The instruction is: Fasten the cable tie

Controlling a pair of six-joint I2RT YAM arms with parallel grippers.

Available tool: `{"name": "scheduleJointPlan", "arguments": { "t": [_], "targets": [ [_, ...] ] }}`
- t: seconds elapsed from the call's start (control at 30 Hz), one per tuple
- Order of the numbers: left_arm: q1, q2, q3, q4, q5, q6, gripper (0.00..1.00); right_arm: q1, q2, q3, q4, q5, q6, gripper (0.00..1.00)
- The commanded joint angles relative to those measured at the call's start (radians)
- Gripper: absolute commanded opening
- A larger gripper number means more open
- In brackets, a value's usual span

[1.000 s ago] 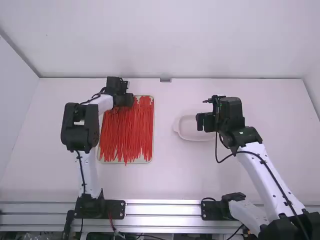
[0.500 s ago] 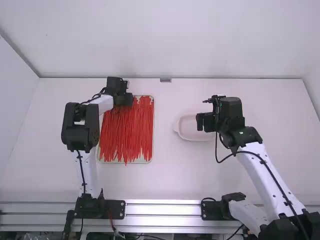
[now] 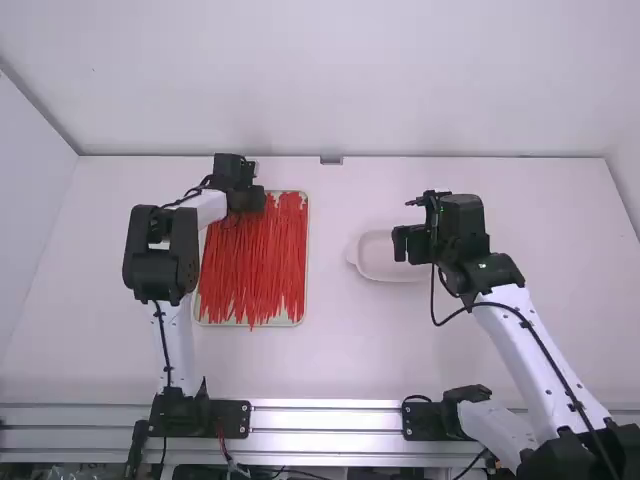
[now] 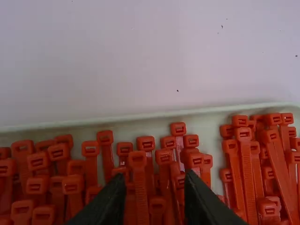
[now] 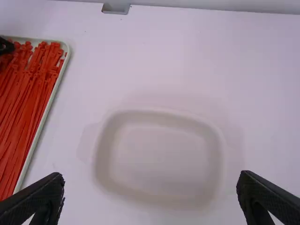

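Note:
A heap of red cable ties (image 3: 255, 260) lies lengthwise on a pale tray (image 3: 304, 262) left of the middle. My left gripper (image 3: 243, 200) is down at the tray's far end. In the left wrist view its fingers (image 4: 112, 197) stand apart among the tie heads (image 4: 140, 159), with several ties between them and none clearly gripped; the left gripper (image 4: 152, 180) is open. My right gripper (image 3: 418, 243) hangs over a white dish (image 3: 378, 262), wide open and holding nothing. The right wrist view has the dish (image 5: 159, 154) below the right gripper (image 5: 150, 180).
The tray's far rim (image 4: 140, 115) runs just beyond the tie heads, bare table past it. A small grey bracket (image 3: 331, 158) sits at the table's far edge. White walls close in the table at the left and back. The ties' tray edge (image 5: 51, 98) lies left of the dish.
The left gripper has stayed at the tray's far end over the ties. The right arm has stayed where it was.

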Motion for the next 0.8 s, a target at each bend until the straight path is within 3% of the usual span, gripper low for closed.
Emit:
{"name": "scheduleJointPlan", "arguments": {
  "t": [0.0, 0.63, 0.77],
  "targets": [
    [-0.004, 0.010, 0.031, -0.004, -0.008, -0.003, 0.31, 0.005, 0.008, 0.037, -0.001, 0.002, -0.003, 0.98],
    [-0.004, 0.010, 0.031, -0.004, -0.008, -0.003, 0.12, 0.005, 0.008, 0.037, -0.002, 0.002, 0.000, 0.98],
    [-0.004, 0.010, 0.030, -0.004, -0.008, -0.003, 0.17, 0.005, 0.008, 0.037, -0.002, 0.002, 0.001, 0.98]
  ]
}}
